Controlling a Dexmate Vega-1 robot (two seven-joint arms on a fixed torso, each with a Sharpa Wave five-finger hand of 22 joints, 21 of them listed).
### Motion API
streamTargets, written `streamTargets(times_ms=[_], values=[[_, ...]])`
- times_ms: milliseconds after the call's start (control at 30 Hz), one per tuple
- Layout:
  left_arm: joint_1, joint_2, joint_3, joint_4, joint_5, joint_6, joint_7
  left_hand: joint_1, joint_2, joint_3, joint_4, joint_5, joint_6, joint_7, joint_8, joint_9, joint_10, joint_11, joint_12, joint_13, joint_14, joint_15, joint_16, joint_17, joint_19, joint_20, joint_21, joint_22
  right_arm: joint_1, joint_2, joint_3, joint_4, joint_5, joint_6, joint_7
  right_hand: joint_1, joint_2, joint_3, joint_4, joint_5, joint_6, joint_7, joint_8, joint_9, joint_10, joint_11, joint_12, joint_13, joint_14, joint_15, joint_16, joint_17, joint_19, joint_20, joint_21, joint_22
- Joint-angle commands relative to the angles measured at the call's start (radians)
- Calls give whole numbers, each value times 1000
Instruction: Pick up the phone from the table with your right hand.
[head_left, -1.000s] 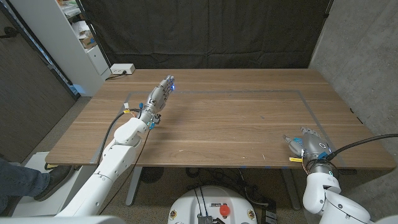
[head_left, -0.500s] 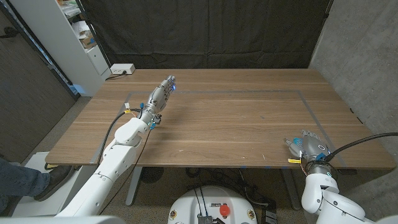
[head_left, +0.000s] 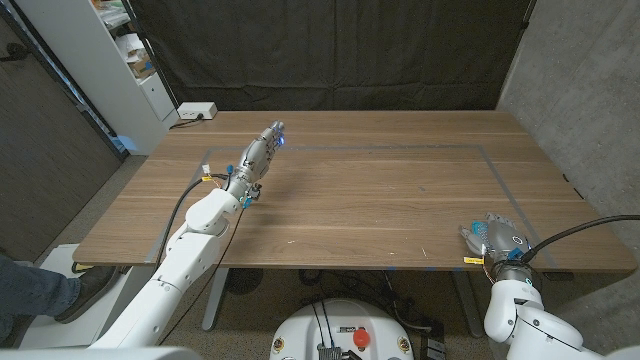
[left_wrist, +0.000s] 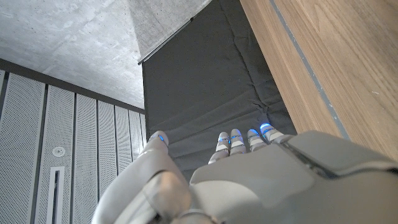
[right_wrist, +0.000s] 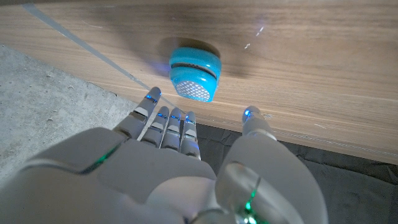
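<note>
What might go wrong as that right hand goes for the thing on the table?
The right hand is open near the table edge, a small blue rounded thing just beyond its fingertips. A clumsy touch might push it away instead of gripping it. It hardly looks like a phone, so it may be the wrong target.

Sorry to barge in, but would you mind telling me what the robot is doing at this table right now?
Nothing is held yet. The right hand sits near the table's front right edge, fingers spread; its wrist view shows a small rounded blue object on the wood just beyond the fingertips. The left hand stretches out over the far left part of the table, empty. No phone can be made out.
</note>
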Motion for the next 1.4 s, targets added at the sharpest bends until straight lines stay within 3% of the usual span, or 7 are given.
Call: streamTargets(times_ms=[33, 1033, 1400], values=[[15, 9, -1, -18, 3, 6, 11, 4, 7, 0, -5, 0, 6, 3, -2, -1, 1, 0, -2, 1, -9, 2, -3, 0, -95, 8, -2, 4, 7, -1, 4, 29, 38, 28, -15, 13, 1, 6, -7, 6, 1, -7, 1, 2, 6, -5, 2, 3, 10, -7, 0, 1, 9, -2, -3, 2], [72, 43, -4, -88, 25, 10, 45, 3, 10, -3, -8, 0, 6, 2, -3, -1, -6, 0, -4, 1, -21, 5, -7, 0, -93, 10, -12, 5, -27, 22, 32, 109, 86, 160, -56, 35, 20, 14, -15, 4, 17, -9, 8, 2, 24, -9, 5, 5, 38, -13, 9, 6, 48, -8, -9, 3], [82, 46, -1, -95, 23, 5, 51, 2, 11, -4, -9, 0, 6, 3, -3, -1, -6, -1, -4, 1, -21, 4, -6, 0, -94, 13, -15, 5, -25, 29, 18, 125, 62, 166, -82, 130, 63, 47, -50, -4, 61, -12, 22, 3, 78, -19, 18, 7, 86, -26, 24, 9, 122, -24, -9, 5]])
